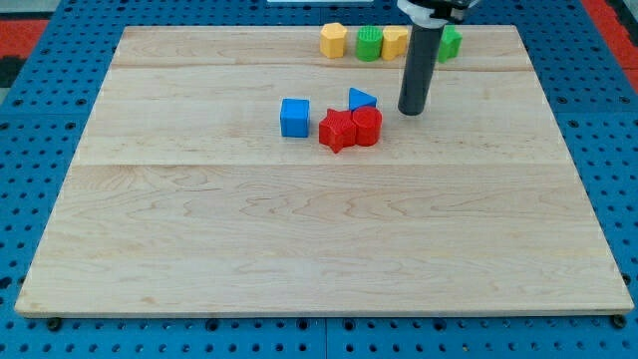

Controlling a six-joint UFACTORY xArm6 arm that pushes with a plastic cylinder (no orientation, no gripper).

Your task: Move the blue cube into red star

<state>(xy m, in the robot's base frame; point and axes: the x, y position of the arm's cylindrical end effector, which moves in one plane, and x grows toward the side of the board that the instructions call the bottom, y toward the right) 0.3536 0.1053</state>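
Nearest the frame's bottom: bare pale wooden board (319,249), lying on a blue pegboard surface (30,179) that shows along both sides and the lower edge.

Slightly above and left of frame centre: blue cube (295,117), upright, standing free. Narrow gap of bare wood between it and the red star (338,130) to its right; near, not touching.

Red star pressed against a red cylinder (367,126) on its right side; the two in contact. Just behind that pair: blue triangular block (362,99), close to or touching the red cylinder's top edge; contact hard to judge.

Right of the cluster: my tip (413,112), bare end of a dark rod, nothing held or clamped, down at the board. Sits just right of the blue triangular block and red cylinder, apart from both, with the red pieces between it and the blue cube.

Farthest, along the upper edge of the frame: a row of yellow block (333,40), green block (370,43), second yellow block (394,42), then second green block (450,43), partly hidden behind the rod. Exact shapes unclear.
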